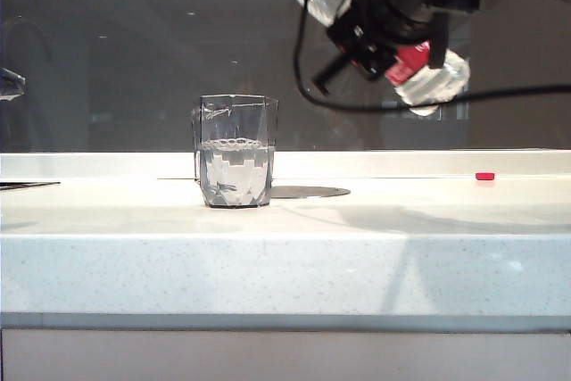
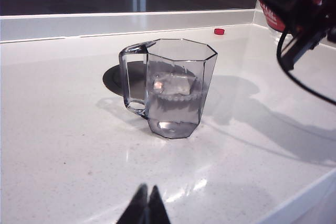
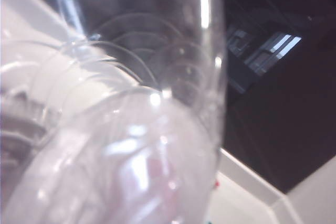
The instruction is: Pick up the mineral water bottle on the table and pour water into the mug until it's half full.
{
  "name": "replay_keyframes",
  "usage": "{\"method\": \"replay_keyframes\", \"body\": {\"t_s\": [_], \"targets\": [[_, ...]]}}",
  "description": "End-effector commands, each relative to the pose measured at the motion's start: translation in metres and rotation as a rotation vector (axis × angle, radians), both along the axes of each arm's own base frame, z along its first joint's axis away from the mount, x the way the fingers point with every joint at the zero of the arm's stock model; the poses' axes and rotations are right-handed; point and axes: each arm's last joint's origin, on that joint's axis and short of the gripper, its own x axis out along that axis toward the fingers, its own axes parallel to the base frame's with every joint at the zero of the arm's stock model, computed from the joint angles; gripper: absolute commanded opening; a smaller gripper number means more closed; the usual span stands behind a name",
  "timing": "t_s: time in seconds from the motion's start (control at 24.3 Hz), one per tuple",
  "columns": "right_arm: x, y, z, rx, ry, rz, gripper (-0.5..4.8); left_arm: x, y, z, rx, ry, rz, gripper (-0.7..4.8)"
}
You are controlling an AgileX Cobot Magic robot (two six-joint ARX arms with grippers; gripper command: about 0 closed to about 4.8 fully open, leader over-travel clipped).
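Bottle: you see it tilted in the air at the top right of the exterior view, well above the table and to the right of the mug, its ribbed clear base lower right and its clear upper part reaching up-left past the arm.
Right gripper: clamped around the bottle at the red label; in its own wrist view the clear bottle fills about the left two thirds of what you can see, so the fingers themselves are hidden.
Mug: upright on the table, left of centre, about half full of water, nothing touching it.
Left gripper: low over the table near the front edge, its two dark tips pressed together, pointing at the mug and well short of it.
Table: white speckled top with a thick front edge; a dark round disc lies just behind the mug, and a small red cap sits far right by the back ledge.
Room: dark glossy wall behind the ledge.
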Motion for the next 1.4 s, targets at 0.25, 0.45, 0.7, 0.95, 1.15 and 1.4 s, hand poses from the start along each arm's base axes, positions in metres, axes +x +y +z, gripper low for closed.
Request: {"method": "replay_keyframes", "body": {"t_s": [0.25,0.45,0.7,0.95,1.15,1.4], "targets": [[0.0,-0.002,0.007,0.413,-0.05,0.004,1.52,0.0,0.0,0.001,-0.003,-0.008,-0.003,-0.04],[0.004,-0.005,0.002,0.689,-0.032,0.031,1.52,0.0,0.0,0.001,-0.003,-0.008,-0.003,-0.04],[0.019,-0.029,-0.021,0.76,0.069,0.072,1.53,0.0,0.0,0.001,-0.004,-0.008,-0.003,-0.04],[0.017,-0.068,-0.05,0.834,0.121,0.167,1.82,0.0,0.0,0.001,-0.003,-0.008,-0.003,-0.04],[0.017,-0.074,-0.053,0.828,0.138,0.213,2.14,0.0,0.0,0.001,-0.003,-0.008,-0.003,-0.04],[0.017,-0.072,-0.055,0.812,0.176,0.246,2.57,0.0,0.0,0.001,-0.004,-0.008,-0.003,-0.04]]}}
